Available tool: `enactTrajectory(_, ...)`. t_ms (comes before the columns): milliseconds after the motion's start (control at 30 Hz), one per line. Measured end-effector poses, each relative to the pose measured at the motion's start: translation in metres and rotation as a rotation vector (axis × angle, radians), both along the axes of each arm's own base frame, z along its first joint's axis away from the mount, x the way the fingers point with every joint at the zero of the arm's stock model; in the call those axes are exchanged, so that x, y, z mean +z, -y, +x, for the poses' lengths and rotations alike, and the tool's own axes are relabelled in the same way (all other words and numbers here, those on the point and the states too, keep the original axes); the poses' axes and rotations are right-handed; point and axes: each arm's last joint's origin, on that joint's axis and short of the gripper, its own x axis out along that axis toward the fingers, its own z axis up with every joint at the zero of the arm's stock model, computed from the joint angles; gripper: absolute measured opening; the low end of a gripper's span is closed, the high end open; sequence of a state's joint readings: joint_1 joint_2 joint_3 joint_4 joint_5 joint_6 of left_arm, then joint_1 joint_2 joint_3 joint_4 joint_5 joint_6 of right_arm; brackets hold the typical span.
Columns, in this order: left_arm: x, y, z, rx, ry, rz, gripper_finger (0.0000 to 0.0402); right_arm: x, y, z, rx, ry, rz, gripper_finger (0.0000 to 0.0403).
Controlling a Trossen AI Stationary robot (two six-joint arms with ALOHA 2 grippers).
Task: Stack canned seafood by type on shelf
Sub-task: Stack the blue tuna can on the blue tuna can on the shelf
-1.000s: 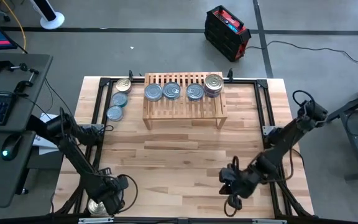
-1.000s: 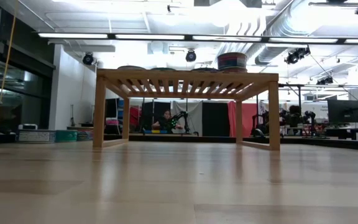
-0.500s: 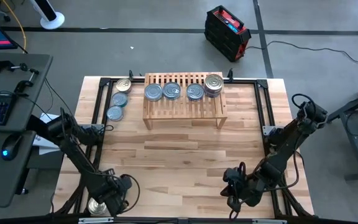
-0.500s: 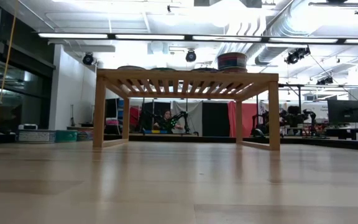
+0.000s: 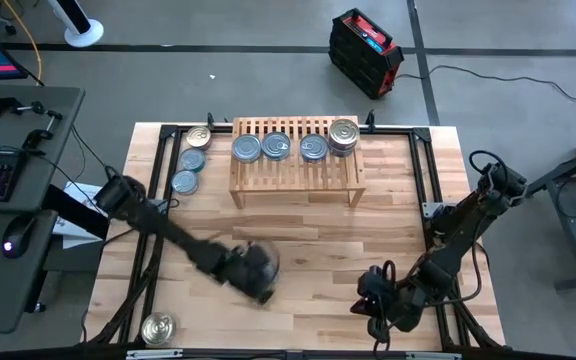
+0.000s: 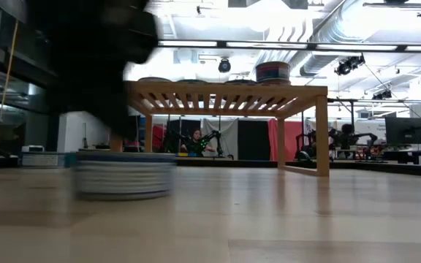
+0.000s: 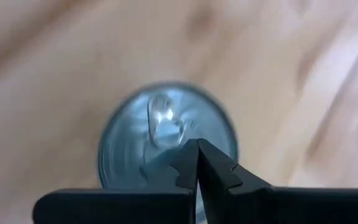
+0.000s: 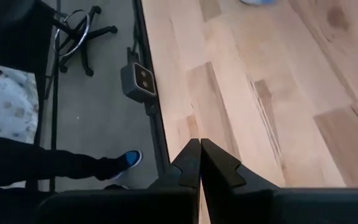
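High: left claw (image 5: 256, 270) mid-desk (image 5: 298, 230) over a tin (blurred); four tins (image 5: 247, 148) on the shelf (image 5: 293, 175). Low: tin (image 6: 124, 174) carried across desk. Left wrist: fingers clenched, holding bluish tin (image 7: 166, 134) by its top. Right wrist: right claw (image 8: 200, 163) clenched, empty.

I see glossy bluish metal on the tin (image 7: 166, 140), and a smooth pale wood tabletop (image 5: 308, 245) and slatted shelf (image 5: 295, 172).

Overhead looks down, low camera level, both share shelf (image 5: 295, 150)
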State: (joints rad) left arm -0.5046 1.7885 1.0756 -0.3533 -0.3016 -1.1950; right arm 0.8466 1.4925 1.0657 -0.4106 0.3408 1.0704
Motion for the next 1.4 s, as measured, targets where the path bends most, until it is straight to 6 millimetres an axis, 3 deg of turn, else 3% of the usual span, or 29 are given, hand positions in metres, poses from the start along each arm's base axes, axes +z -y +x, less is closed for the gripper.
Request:
enactTrajectory(100,0.008,-0.022,0.020,0.042,0.070,-0.007,0.0000,0.001,0.001,0.003,0.045,0.034,-0.036,0.0000)
enactTrajectory(200,0.026,-0.027,0.034,0.009,0.123,0.012,0.0000,0.002,0.004,0.008,0.063,0.058,-0.060,0.0000)
enactTrajectory(367,0.064,-0.002,0.042,-0.202,0.204,0.107,0.0000,0.004,0.017,0.021,-0.017,0.091,-0.090,0.0000)
enactTrajectory(433,0.070,0.011,0.037,-0.250,0.223,0.145,0.0000,0.004,0.024,0.027,-0.052,0.117,-0.121,0.0000)
enactTrajectory(567,0.057,0.027,0.018,-0.242,0.163,0.224,0.0000,-0.002,0.037,0.046,-0.134,0.131,-0.154,0.0011)
enactTrajectory(667,0.045,0.032,0.006,-0.214,0.137,0.260,0.0000,-0.023,0.042,0.063,-0.159,0.082,-0.168,0.0034)
enactTrajectory(867,0.020,0.015,0.007,-0.222,0.149,0.285,0.0000,-0.078,0.048,0.099,-0.255,-0.004,-0.133,0.0087)
enactTrajectory(967,0.001,0.000,0.006,-0.282,0.138,0.282,0.0000,-0.097,0.054,0.109,-0.289,-0.054,-0.107,0.0099)
enactTrajectory(1200,-0.020,-0.021,-0.009,-0.449,0.086,0.370,0.0000,-0.105,0.069,0.118,-0.384,-0.097,-0.026,0.0072)
enactTrajectory(1400,-0.018,-0.027,-0.027,-0.602,0.139,0.457,0.0000,-0.105,0.083,0.125,-0.491,-0.101,0.033,0.0020)
